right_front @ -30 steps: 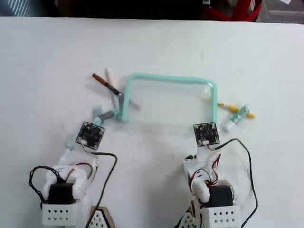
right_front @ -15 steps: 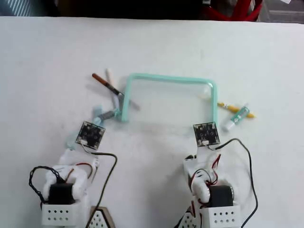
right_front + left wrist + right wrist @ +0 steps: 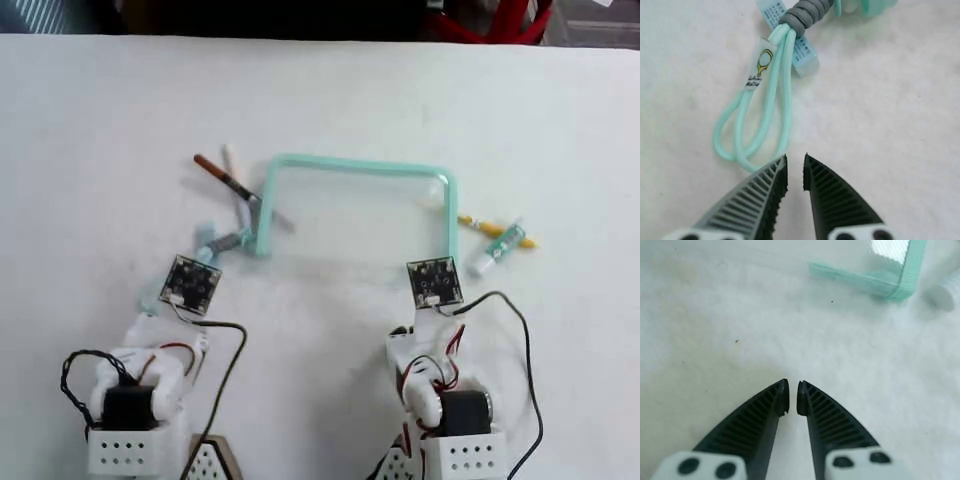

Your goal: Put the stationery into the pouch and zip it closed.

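The pouch (image 3: 360, 212) lies flat mid-table, see-through with a mint-green border. Its grey zipper pull (image 3: 807, 11) and mint cord loop (image 3: 751, 127) trail from its left corner. A brown pen (image 3: 222, 176) and a white stick (image 3: 232, 158) lie left of the pouch. A yellow pencil (image 3: 496, 230) and a small teal-and-white tube (image 3: 499, 249) lie to its right. My left gripper (image 3: 795, 172) is slightly open and empty, its tips just off the end of the cord loop. My right gripper (image 3: 792, 396) is shut and empty over bare table, short of the pouch's near right corner (image 3: 894, 284).
The white table runs wide on all sides, with open room beyond the pouch toward the far edge (image 3: 320, 38). Both arm bases (image 3: 130, 420) (image 3: 450, 425) and their cables sit at the near edge. A white cylinder end (image 3: 942, 294) lies beside the pouch corner.
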Motion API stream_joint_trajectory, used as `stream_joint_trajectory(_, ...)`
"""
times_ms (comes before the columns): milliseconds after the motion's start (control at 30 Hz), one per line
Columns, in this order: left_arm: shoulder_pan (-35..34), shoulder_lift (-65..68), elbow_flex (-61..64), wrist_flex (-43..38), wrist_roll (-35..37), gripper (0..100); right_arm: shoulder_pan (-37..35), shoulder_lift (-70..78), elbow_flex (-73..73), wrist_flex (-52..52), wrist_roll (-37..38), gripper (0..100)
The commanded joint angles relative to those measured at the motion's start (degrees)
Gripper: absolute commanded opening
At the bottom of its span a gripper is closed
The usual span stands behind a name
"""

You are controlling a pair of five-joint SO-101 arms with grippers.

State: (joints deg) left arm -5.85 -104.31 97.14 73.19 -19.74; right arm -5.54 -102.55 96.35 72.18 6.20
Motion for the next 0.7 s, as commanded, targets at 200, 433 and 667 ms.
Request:
stream_joint_trajectory(200, 0.3, 0.0, -0.1, 0.3, 0.5, 8, 0.0, -0.4, 0.5, 0.4, -0.5, 4.3)
stream_joint_trajectory(433, 0.3, 0.0, -0.1, 0.3, 0.5, 8, 0.0, -0.4, 0.5, 0.4, -0.5, 4.3)
stream_joint_trajectory(667, 1.5, 0.0, -0.1, -1.3, 0.3, 8, -1.8, -0.4, 0.5, -0.1, -0.2, 4.5)
